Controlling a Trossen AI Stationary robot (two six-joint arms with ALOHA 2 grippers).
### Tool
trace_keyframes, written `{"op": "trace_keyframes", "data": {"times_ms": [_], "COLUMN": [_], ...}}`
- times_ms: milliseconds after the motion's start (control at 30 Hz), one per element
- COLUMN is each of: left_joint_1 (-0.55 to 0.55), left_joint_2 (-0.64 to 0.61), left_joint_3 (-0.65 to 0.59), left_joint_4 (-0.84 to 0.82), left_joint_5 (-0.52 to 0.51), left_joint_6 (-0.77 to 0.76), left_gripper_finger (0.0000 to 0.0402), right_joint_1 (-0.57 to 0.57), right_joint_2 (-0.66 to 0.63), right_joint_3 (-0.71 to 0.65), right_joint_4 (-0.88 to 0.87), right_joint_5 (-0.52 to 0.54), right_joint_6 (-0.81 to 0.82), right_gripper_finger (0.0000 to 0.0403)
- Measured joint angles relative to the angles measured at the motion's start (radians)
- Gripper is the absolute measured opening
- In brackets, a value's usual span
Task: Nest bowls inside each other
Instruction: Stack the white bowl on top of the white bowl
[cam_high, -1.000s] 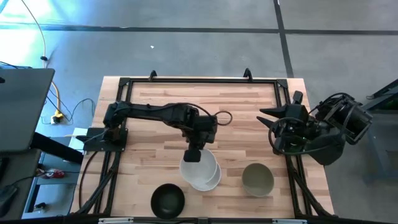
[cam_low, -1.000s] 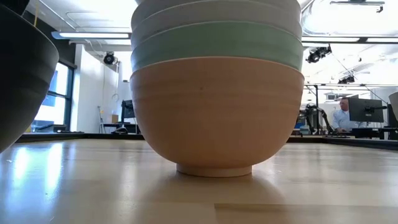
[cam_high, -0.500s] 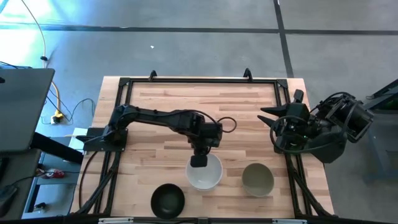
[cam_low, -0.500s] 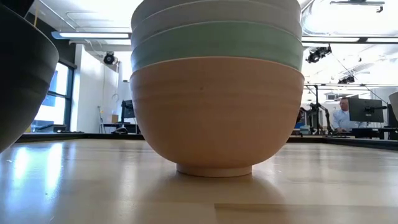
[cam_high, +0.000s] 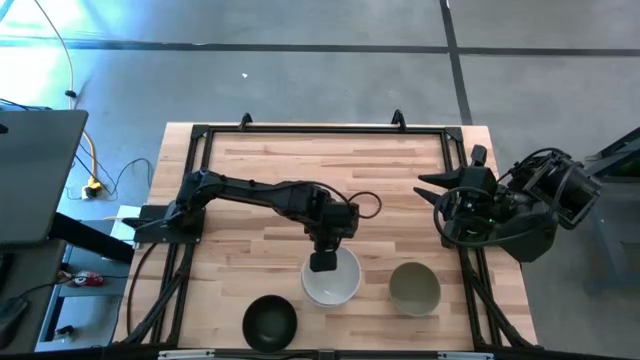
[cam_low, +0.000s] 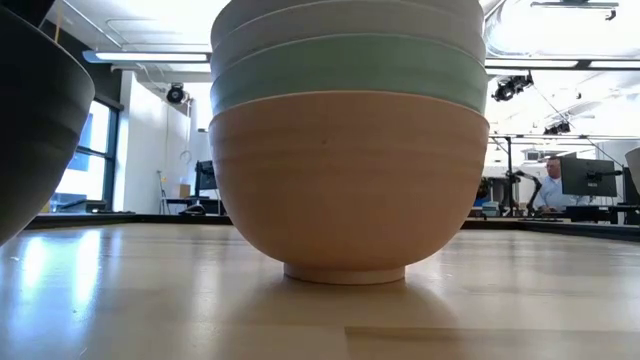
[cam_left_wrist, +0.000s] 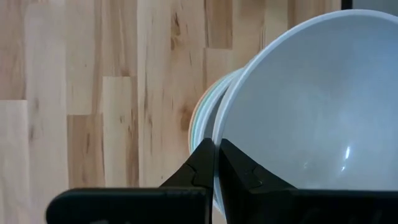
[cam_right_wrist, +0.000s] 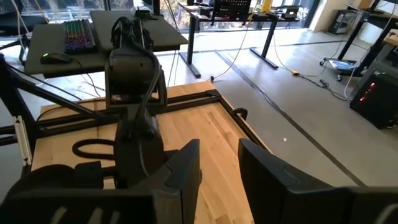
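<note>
The left gripper (cam_high: 322, 262) is over the far edge of the stack of nested bowls (cam_high: 331, 279), near the middle of the front part of the table (cam_high: 250, 170). In the left wrist view its two dark fingers (cam_left_wrist: 200, 167) are closed on the rim of the top white bowl (cam_left_wrist: 311, 106): one finger is inside the bowl and the other is outside, with the thin wall between them. The gap of the claw is very narrow, only the rim fits in it.

This top white bowl is held just above the other bowls of the stack. In the low view the stack shows its layers: a peach-orange bowl (cam_low: 348, 185) stands on the wood at the bottom, a mint green bowl (cam_low: 348, 70) is inside it, and white bowls (cam_low: 348, 20) are above that. How many white ones are there I cannot tell. The inside of the top white bowl holds nothing.

The olive-grey bowl (cam_high: 414, 287) stands alone just to the right of the stack, not touching it, and it is empty. The black bowl (cam_high: 270, 321) stands alone at the front edge, to the left of the stack, also empty; in the low view its dark side fills the left border.

The right gripper (cam_high: 445, 195) waits folded at the right edge of the table, well apart from all bowls, with its fingers (cam_right_wrist: 186, 171) parted and holding nothing
</note>
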Motion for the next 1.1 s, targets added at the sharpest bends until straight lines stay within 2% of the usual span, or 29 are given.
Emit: {"op": "trace_keyframes", "data": {"times_ms": [533, 1100], "left_joint_1": [-0.021, -0.022], "left_joint_2": [0.053, 0.063], "left_joint_3": [-0.002, -0.002], "left_joint_4": [-0.080, -0.070], "left_joint_5": [-0.037, -0.040], "left_joint_6": [0.020, 0.040], "left_gripper_finger": [0.0000, 0.0000], "right_joint_1": [0.000, 0.016], "right_joint_2": [0.000, 0.000], "right_joint_3": [-0.001, -0.001], "right_joint_4": [0.000, 0.000], "right_joint_5": [-0.035, -0.059], "right_joint_6": [0.022, 0.046], "right_gripper_finger": [0.0101, 0.0101]}}
